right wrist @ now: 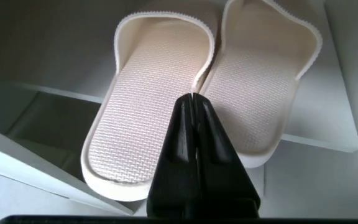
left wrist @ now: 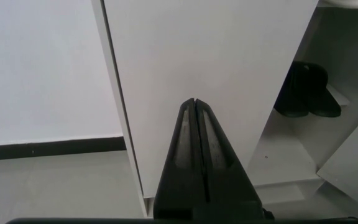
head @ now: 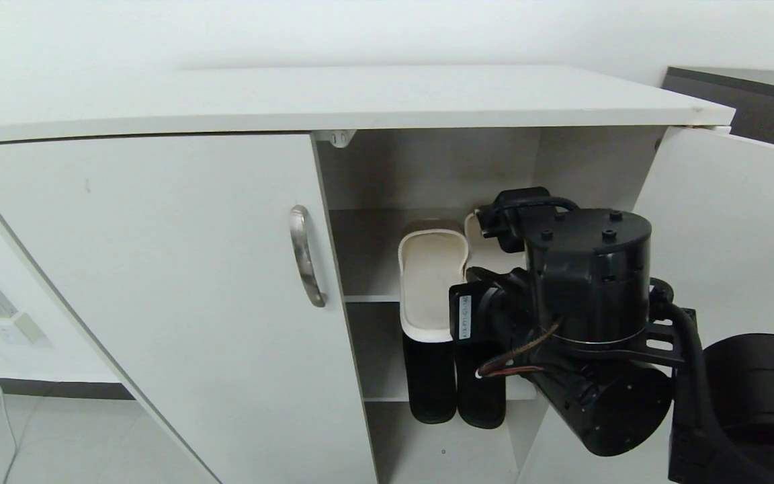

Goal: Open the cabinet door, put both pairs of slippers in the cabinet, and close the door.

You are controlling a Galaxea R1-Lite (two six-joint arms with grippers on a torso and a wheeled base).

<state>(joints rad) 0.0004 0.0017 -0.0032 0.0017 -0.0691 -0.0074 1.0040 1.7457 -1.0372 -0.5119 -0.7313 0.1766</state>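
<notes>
- Right gripper (right wrist: pixel 194 98): jaws pressed together with no gap. The tip sits at the seam where the two white slippers (right wrist: pixel 148 106) touch. Whether it pinches a rim cannot be told.
- The white slippers lie straight ahead of that tip, side by side. Their long axis runs front to back, in line with the fingers, heels toward the gripper.
- They rest on the upper shelf (head: pixel 367 255), with the heels hanging past its front edge.
- The black slippers (head: pixel 431 380) are on the shelf below, lying the same way, heels also over the edge.
- Both pairs are inside the cabinet (head: pixel 360 101), so I judge the placing almost done. A push along the slippers' length would seat the white pair deeper.
- The open door (head: pixel 729 235) stands on the robot's right, beside the right arm. That arm is the nearer one for closing it.
- Left gripper (left wrist: pixel 194 102): jaws together, holding nothing. It is low before the shut left door (head: pixel 158 282), well apart from the slippers.
</notes>
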